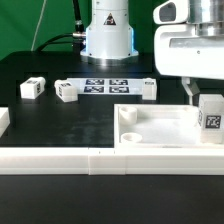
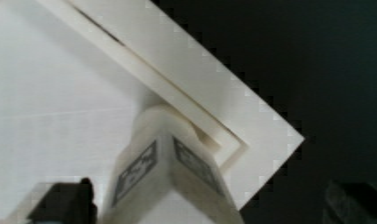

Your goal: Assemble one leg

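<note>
End effector [image 1: 207, 96] hung over the near right corner of the tray [image 1: 150, 135], as seen in the exterior view, its jaws spread wide. One finger [image 1: 190, 93] showed on the exterior view's left of the leg [image 1: 211, 117]; the other was out of frame or hidden. In the wrist view two dark fingertips [image 2: 62, 203] stood well apart on either side of the leg [image 2: 167, 165], with a gap between each tip and the block, so nothing was gripped.

Leg stood upright at the tray's right corner, tag facing the exterior camera. It appeared seated at the corner, but whether it sat in a hole could not be told. Wrist view showed it rising from the white tray surface [image 2: 60, 100] near the raised rim.

Tray lay on the black counter [image 1: 60, 115], just behind a long white rail [image 1: 70, 160] that ran across the front. A round hole [image 1: 128, 134] showed at the tray's near left corner.

Three other small tagged blocks sat on the counter farther back: one [image 1: 32, 88] toward the exterior view's left, one [image 1: 65, 90] beside it, one [image 1: 148, 88] toward the right. Marker board [image 1: 107, 85] lay flat between the latter two. Another white part [image 1: 4, 118] was cut off at the left edge. Arm's white base [image 1: 108, 35] stood behind the board.
</note>
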Controlling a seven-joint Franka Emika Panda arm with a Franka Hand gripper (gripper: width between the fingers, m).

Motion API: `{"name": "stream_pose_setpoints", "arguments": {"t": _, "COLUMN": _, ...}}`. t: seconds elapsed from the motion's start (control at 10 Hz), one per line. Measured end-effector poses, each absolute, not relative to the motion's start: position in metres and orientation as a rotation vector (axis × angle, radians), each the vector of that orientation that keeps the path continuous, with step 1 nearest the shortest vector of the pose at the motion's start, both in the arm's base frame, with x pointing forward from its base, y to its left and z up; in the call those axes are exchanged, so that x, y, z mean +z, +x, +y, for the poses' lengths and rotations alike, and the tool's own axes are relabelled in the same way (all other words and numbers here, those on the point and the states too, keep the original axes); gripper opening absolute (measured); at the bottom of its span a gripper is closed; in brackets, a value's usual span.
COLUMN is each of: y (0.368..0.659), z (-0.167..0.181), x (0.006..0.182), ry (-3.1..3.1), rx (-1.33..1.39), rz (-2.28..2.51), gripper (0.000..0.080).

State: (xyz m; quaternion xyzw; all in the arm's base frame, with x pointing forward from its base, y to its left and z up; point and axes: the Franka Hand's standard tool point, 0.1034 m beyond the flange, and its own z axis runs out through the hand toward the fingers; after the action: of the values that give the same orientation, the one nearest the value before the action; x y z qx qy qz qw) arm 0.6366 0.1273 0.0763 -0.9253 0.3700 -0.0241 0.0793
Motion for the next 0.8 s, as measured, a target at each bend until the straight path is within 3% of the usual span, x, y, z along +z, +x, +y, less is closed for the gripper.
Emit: {"name": "stream_pose_setpoints", "arguments": {"t": 0.8, "y": 0.6421, "z": 0.1141, "x": 0.0757, "ry": -3.075, "rx": -0.215, "rz": 0.010, "gripper": 0.0649}}
